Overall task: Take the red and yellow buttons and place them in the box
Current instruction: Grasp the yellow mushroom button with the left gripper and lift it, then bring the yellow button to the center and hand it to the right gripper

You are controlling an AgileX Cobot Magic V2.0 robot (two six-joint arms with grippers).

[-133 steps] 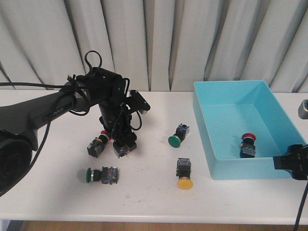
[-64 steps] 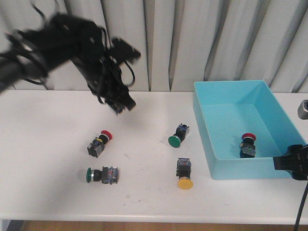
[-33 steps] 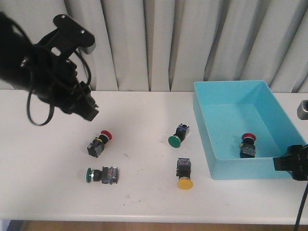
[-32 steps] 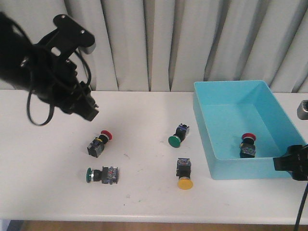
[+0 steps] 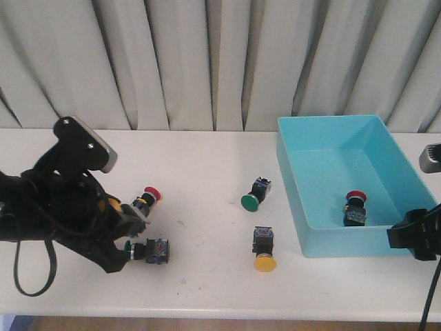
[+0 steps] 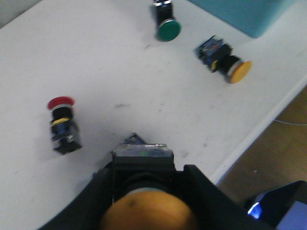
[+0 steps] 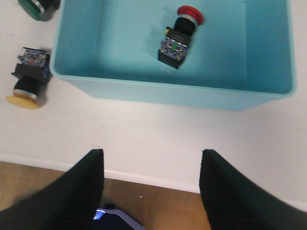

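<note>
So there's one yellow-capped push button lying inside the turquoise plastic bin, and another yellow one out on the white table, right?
Not quite: the push button inside the turquoise plastic bin has a red cap, not yellow, as the right wrist view shows. The yellow-capped button does lie out on the white table.

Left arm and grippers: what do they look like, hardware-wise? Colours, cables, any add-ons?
The left arm is matte black and bulky, with a loose black cable looping beneath it and a light grey block mounted on its upper bracket. The right gripper has two broad black fingers with a finely ribbed texture. In the front view, the right arm shows as a black block with a grey part above it.
</note>
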